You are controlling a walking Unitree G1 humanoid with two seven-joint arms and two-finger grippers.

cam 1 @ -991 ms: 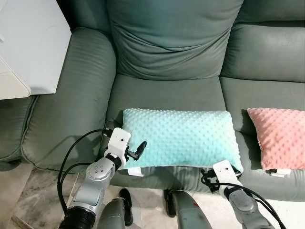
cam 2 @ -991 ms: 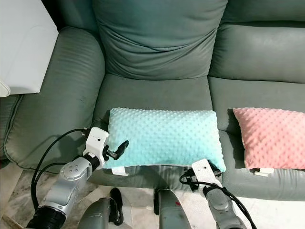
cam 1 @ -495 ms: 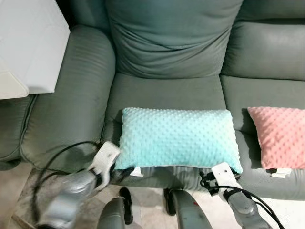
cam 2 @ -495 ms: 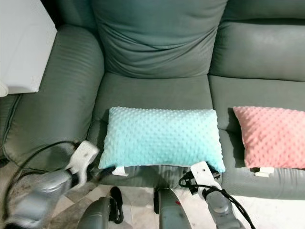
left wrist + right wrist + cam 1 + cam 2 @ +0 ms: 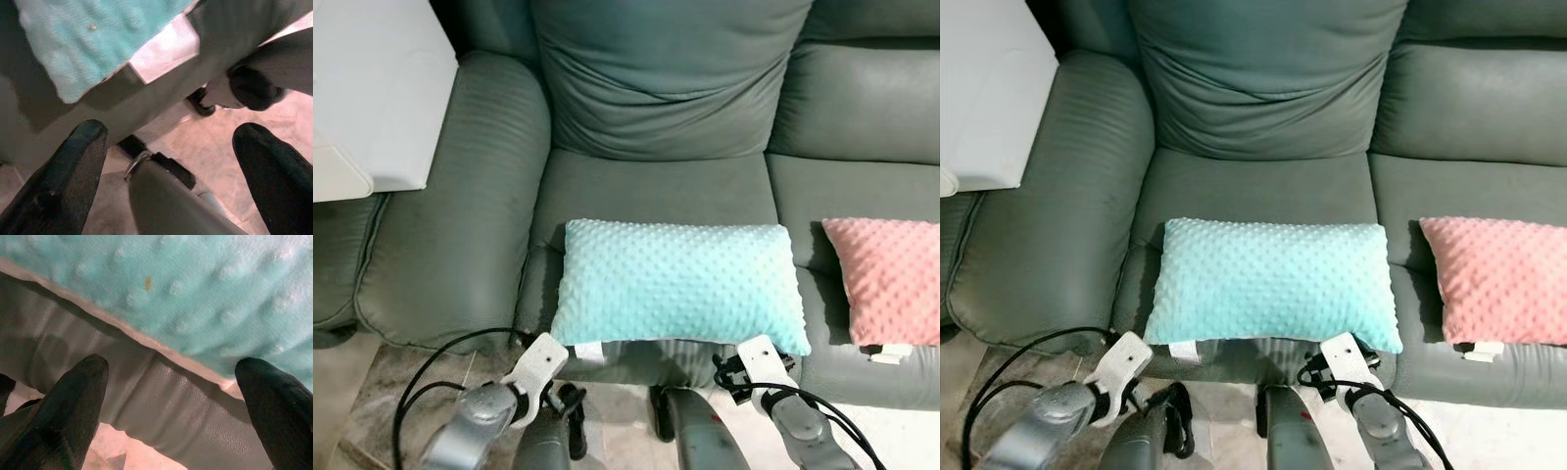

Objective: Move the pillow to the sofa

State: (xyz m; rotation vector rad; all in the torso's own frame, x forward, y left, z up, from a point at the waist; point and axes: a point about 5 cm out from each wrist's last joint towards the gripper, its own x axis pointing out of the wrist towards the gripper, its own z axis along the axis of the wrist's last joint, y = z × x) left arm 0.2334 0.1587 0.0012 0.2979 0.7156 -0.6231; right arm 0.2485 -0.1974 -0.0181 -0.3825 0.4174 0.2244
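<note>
The left tool (image 5: 166, 142) is hanging in front of the sofa's edge, fingers spread. The bumpy soft teal pillow (image 5: 680, 284) is lying on the grey-green leather sofa (image 5: 656, 191) seat. The right tool (image 5: 171, 382) is waiting below its front edge, fingers spread.

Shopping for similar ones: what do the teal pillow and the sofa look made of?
Teal pillow: soft plush fabric, likely minky fleece, judging by the raised dots covering it and its matte nap. Sofa: grey-green leather or faux leather, going by its smooth, faintly shiny surface with fine creases; which one cannot be told.
</note>
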